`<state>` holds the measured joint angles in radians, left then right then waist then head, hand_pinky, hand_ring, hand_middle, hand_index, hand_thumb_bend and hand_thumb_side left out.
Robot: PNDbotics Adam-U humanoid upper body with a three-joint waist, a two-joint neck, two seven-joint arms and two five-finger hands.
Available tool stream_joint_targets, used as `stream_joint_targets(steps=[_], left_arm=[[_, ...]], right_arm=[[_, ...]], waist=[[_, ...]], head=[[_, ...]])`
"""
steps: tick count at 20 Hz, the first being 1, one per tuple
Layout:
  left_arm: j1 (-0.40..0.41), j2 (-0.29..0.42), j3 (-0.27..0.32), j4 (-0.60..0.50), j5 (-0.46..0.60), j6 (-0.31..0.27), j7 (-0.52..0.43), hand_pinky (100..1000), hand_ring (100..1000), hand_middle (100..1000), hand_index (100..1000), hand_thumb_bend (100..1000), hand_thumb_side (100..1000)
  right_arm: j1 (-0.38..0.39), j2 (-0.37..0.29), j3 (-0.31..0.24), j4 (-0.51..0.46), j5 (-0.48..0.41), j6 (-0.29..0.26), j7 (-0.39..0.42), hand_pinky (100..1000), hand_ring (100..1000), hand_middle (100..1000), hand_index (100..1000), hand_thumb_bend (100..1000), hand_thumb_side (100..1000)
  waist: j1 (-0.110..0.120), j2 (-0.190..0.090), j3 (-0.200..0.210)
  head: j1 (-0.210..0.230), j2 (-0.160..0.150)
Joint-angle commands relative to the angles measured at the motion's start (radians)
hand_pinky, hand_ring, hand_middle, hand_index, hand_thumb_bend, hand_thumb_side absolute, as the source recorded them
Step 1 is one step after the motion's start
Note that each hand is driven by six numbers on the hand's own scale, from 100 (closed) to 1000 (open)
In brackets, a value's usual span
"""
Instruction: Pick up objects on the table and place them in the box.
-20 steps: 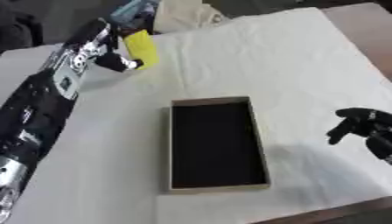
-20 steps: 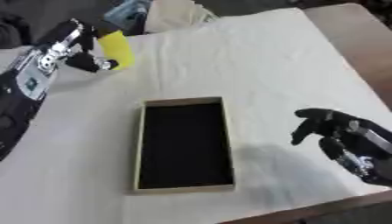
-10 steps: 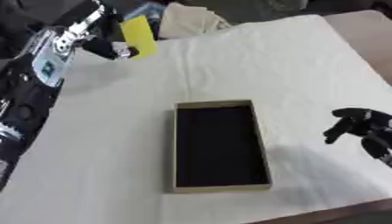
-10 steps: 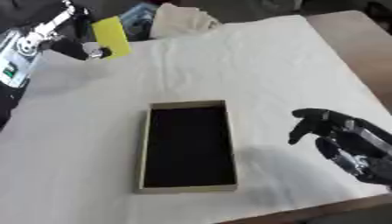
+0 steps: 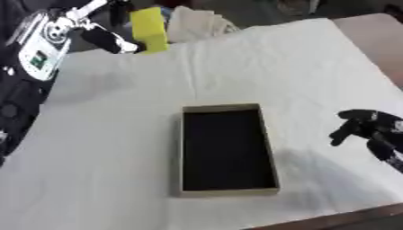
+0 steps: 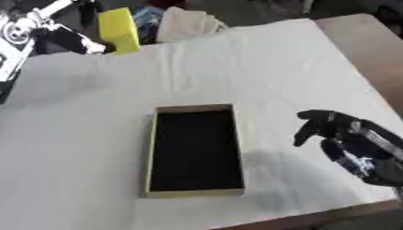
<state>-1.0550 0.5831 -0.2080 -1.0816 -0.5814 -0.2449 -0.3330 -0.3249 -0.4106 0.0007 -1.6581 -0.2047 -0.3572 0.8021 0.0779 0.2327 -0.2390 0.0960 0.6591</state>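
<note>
White cloth covers the surface (image 5: 102,148), and a shallow box (image 5: 226,149) with tan walls and a black inside lies near the middle of it, long side running away from the robot. From the left eye view, the left hand (image 5: 94,31) is raised beyond the box's far left corner, its fingers and thumb closed on a yellow block (image 5: 148,29) held upright, above the far edge of the cloth. Just right of the block, past the cloth's far edge, lies a heap of pale fabric (image 5: 193,22). The right hand (image 5: 374,132) shows to the right of the box near the view's edge.

From the right eye view, that right hand (image 6: 350,146) shows more fully: it hovers right of the box (image 6: 194,150), its dark fingers loosely bent and spread, holding nothing. Bare brown tabletop (image 6: 366,42) shows beyond the cloth at the far right.
</note>
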Motion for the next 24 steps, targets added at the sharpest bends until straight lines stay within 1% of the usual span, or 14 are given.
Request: stream_joint_targets(steps=[1,8,15,19,24], left_arm=[[-0.014,0.037,-0.025,-0.055,0.033,-0.015,-0.034,668,416,374,577,561,281],[-0.013,0.029,-0.119,-0.172,0.096,-0.062,-0.121,666,424,380,566,562,281],[0.001,0.013,-0.202,-0.261,0.153,-0.084,-0.218,666,429,386,573,562,284],[0.014,-0.012,-0.233,-0.270,0.169,-0.083,-0.260,668,432,390,579,560,284],[0.027,-0.057,-0.256,-0.246,0.170,-0.081,-0.291,674,442,402,590,562,288]], right_arm=[[-0.009,-0.025,-0.002,-0.007,-0.010,-0.109,0.105,780,660,637,921,100,637],[-0.008,-0.025,0.003,-0.008,-0.012,-0.114,0.105,780,661,637,921,100,634],[-0.005,-0.023,0.005,-0.010,-0.014,-0.117,0.105,780,662,637,921,100,636],[-0.005,-0.021,0.008,-0.011,-0.013,-0.119,0.105,780,662,637,921,100,639],[-0.008,-0.016,0.014,-0.013,-0.011,-0.119,0.105,781,663,637,922,100,645]], waist=[[-0.006,-0.023,-0.002],[-0.012,-0.026,-0.008],[-0.018,-0.026,-0.013],[-0.022,-0.024,-0.016],[-0.024,-0.017,-0.021]], head=[[-0.009,0.004],[-0.009,-0.001],[-0.010,-0.004],[-0.011,-0.005],[-0.013,-0.007]])
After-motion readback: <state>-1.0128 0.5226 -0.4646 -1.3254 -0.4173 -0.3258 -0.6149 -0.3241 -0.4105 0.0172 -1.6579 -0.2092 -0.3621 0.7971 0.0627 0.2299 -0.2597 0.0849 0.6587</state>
